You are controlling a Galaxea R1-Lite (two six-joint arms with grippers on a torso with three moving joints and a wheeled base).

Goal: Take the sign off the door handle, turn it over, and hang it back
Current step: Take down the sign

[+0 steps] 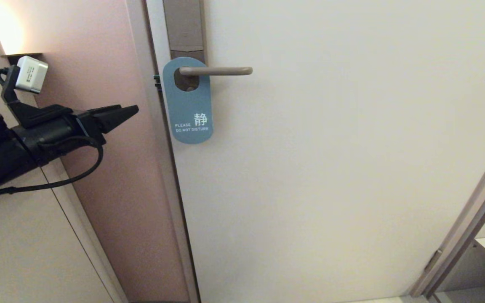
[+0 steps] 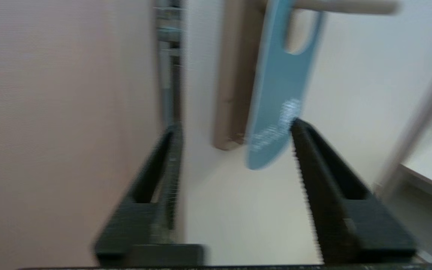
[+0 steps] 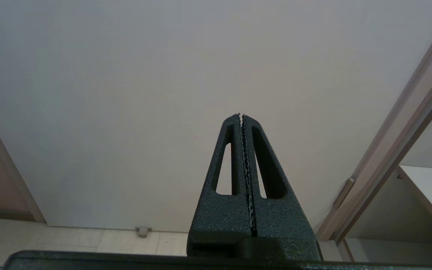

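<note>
Hanging by its oval hole on the slim beige-grey metal door handle, the flat teal-blue sign sits right of and slightly above the black left gripper, whose jaws stand apart, holding nothing. Bare white door spreads to the sign's right. The right gripper is closed, empty.

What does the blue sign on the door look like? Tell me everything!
The sign is a flat teal-blue card with rounded ends and an oval hole near the top. White letters say "PLEASE DO NOT DISTURB" beside a Chinese character. It hangs by its hole on the door handle, lying against the door. No gripper touches it.
</note>
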